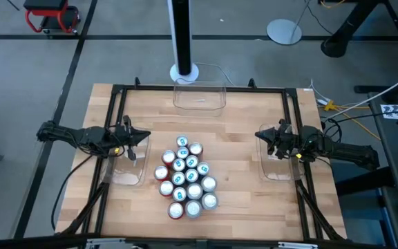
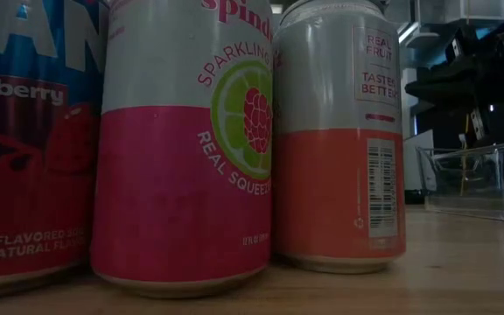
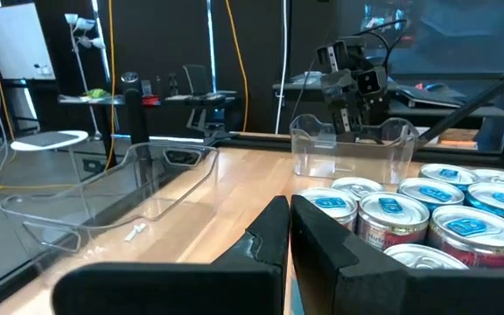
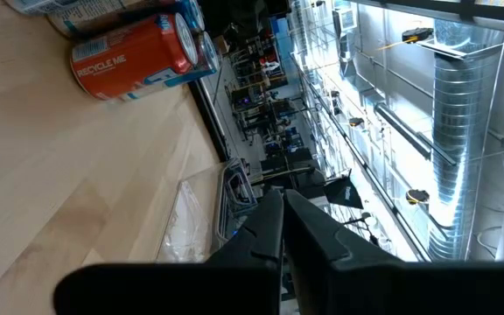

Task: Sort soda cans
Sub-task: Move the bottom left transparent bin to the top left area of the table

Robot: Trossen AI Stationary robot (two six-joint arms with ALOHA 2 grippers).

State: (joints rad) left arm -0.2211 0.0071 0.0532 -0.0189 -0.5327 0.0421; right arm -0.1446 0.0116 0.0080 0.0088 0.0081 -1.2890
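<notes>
Several soda cans (image 1: 185,178) stand upright on their bases in a tight cluster at the table's middle, with red, teal and silver-white bodies and silver tops. The low view shows three of them close up: a blue-red one (image 2: 24,140), a pink-white one (image 2: 182,140) and an orange-white one (image 2: 339,131). My left gripper (image 1: 146,135) hovers left of the cluster, shut and empty, pointing level toward the cans (image 3: 427,219). My right gripper (image 1: 258,134) hovers right of the cluster, also shut and empty, rolled onto its side; its view shows the cans (image 4: 138,48) some way off.
Three clear plastic bins stand on the wooden table: one at the far edge (image 1: 199,95), one under my left arm (image 1: 126,166) and one under my right arm (image 1: 280,162). A black frame (image 1: 116,90) runs around the table. Bare wood lies between the cans and the bins.
</notes>
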